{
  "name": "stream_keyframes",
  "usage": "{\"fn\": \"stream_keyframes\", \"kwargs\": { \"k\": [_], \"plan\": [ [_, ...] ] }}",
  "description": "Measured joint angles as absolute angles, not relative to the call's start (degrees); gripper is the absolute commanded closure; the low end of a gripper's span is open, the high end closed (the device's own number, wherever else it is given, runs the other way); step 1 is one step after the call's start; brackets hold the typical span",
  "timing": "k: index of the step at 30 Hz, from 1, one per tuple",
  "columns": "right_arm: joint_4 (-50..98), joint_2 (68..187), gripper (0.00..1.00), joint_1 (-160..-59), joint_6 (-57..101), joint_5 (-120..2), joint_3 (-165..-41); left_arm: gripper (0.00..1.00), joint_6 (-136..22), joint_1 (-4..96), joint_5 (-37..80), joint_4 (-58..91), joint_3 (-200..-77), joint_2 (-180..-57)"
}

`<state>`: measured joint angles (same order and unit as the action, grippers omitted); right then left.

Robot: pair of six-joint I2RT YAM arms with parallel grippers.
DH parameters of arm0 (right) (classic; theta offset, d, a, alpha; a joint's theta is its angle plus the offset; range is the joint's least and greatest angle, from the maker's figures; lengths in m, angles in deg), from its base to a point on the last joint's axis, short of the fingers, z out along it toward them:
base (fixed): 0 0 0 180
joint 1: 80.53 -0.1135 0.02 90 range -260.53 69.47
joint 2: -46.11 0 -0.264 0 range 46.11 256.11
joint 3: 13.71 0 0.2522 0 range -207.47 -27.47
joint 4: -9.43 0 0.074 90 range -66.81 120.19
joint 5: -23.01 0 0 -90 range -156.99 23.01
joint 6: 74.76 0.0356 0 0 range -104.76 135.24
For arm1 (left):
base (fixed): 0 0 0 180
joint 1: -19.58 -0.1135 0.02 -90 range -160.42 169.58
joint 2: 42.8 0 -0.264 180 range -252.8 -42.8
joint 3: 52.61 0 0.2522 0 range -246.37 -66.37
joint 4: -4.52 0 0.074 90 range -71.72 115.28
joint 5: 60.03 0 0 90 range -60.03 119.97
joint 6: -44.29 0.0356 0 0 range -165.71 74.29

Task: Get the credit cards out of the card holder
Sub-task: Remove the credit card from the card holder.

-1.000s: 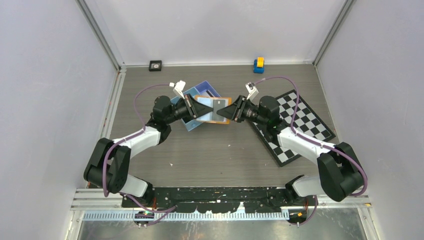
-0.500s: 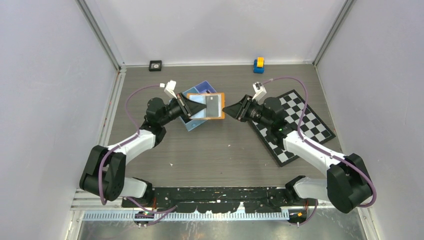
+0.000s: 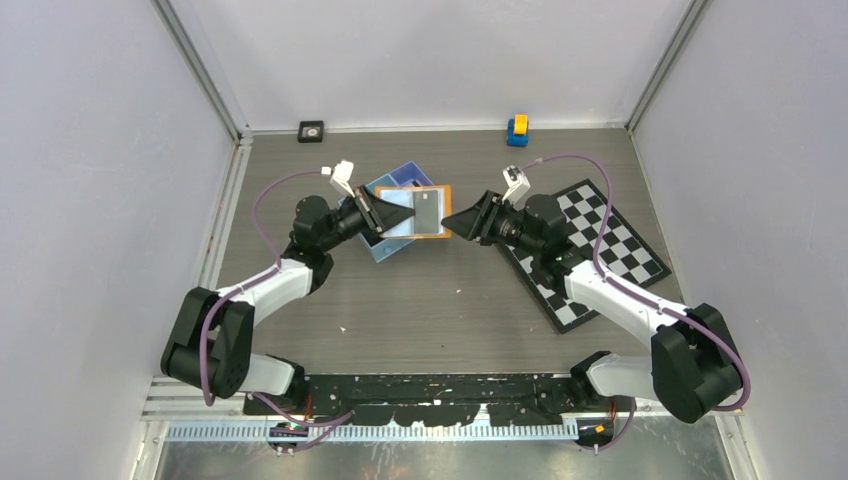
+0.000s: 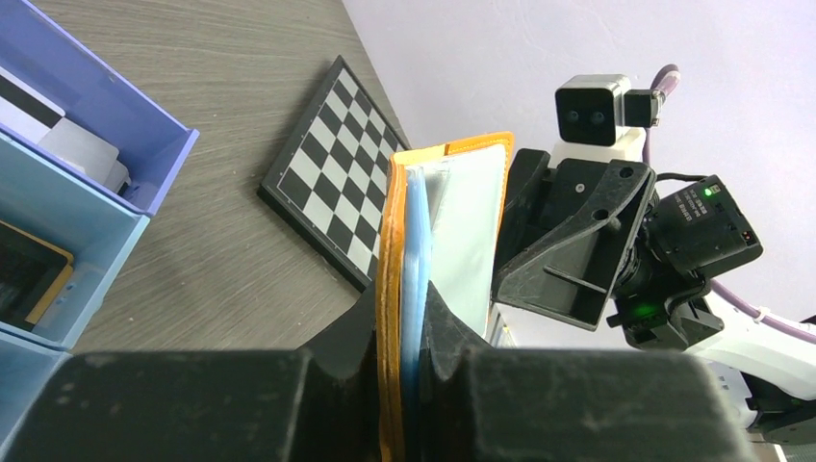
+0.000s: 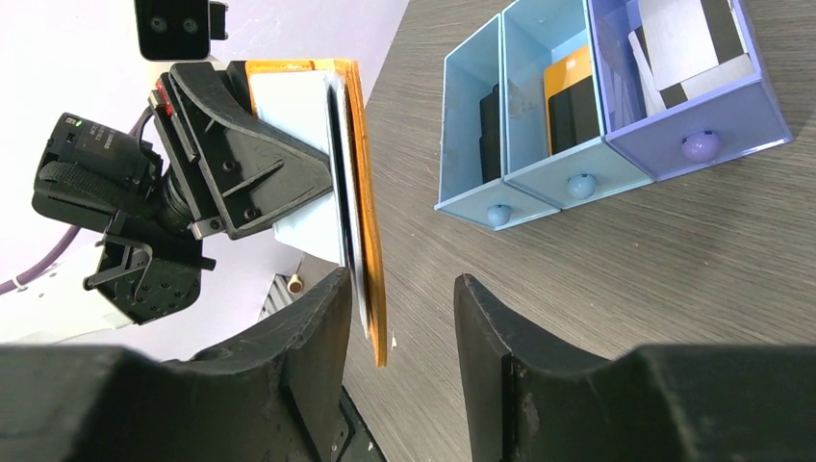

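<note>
My left gripper (image 3: 392, 213) is shut on the orange card holder (image 3: 442, 232) and holds it flat above the table. In the left wrist view the holder (image 4: 392, 241) is pinched between my fingers together with pale blue credit cards (image 4: 416, 231). A grey card (image 3: 428, 208) shows on the holder's open face. My right gripper (image 3: 447, 221) is open at the holder's right edge. In the right wrist view the holder's edge (image 5: 371, 250) and the cards (image 5: 344, 192) stand between the open jaws, close to the left finger (image 5: 322, 327), apart from the right one.
A blue three-compartment tray (image 3: 386, 248) lies under the left gripper; in the right wrist view (image 5: 524, 192) it holds white and black cards and an orange-black item. A checkerboard (image 3: 600, 250) lies under the right arm. A blue-yellow block (image 3: 517, 130) and a black square (image 3: 311, 130) sit at the back.
The left gripper has pulled the holder back and left. The right gripper drew away to the right, then edged back to the holder's right edge.
</note>
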<state>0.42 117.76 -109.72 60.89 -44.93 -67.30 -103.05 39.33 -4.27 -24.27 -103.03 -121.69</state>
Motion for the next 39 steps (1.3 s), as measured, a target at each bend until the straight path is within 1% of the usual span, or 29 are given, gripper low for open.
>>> {"fn": "stream_keyframes", "kwargs": {
  "k": [3, 7, 9, 12, 17, 24, 26, 30, 32, 34, 36, 37, 39],
  "plan": [
    [0.38, 117.76, 0.62, -109.7, 60.85, -44.73, -67.3, 1.0, -103.66, 39.33, -4.57, -24.75, -103.03, -121.87],
    [0.38, 117.76, 0.63, -109.7, 60.89, -44.45, -67.3, 1.0, -103.86, 39.33, -4.84, -25.18, -103.03, -122.11],
    [0.38, 117.76, 0.63, -109.7, 60.89, -44.4, -67.3, 1.0, -103.97, 39.33, -5.1, -25.58, -103.03, -122.24],
    [0.53, 117.76, 0.58, -109.72, 60.87, -44.42, -67.3, 1.0, -104.14, 39.33, -5.49, -25.99, -103.03, -122.46],
    [1.52, 117.92, 0.58, -109.7, 60.54, -44.49, -67.41, 1.0, -105.32, 39.33, -6.78, -27.72, -103.05, -123.79],
    [2.65, 120.32, 0.54, -109.72, 60.3, -44.07, -68.42, 1.0, -105.35, 39.55, -7.63, -27.59, -103.23, -125.19],
    [2.61, 120.52, 0.54, -109.74, 60.41, -43.53, -68.42, 0.99, -104.73, 39.92, -7.55, -26.21, -103.77, -125.19],
    [1.12, 120.78, 0.57, -110.29, 60.46, -41.91, -68.46, 0.97, -102.55, 41.23, -7.26, -22.8, -105.2, -125.21],
    [0.73, 121.22, 0.6, -110.88, 60.46, -41.28, -68.57, 0.93, -101.91, 41.85, -7.17, -21.51, -106.05, -125.54],
    [0.69, 121.85, 0.68, -111.34, 60.41, -40.86, -68.81, 0.85, -101.43, 42.24, -7.15, -20.73, -106.7, -126.0],
    [0.86, 122.48, 0.76, -111.62, 60.3, -40.69, -69.21, 0.73, -100.78, 42.5, -7.15, -20.07, -106.94, -126.33],
    [1.06, 122.66, 0.8, -111.69, 60.19, -40.71, -69.38, 0.64, -100.6, 42.65, -7.17, -19.57, -107.08, -126.39],
    [1.78, 122.75, 0.86, -111.88, 59.95, -40.8, -69.62, 0.53, -100.3, 42.87, -7.15, -18.67, -107.38, -126.48]
  ]
}}
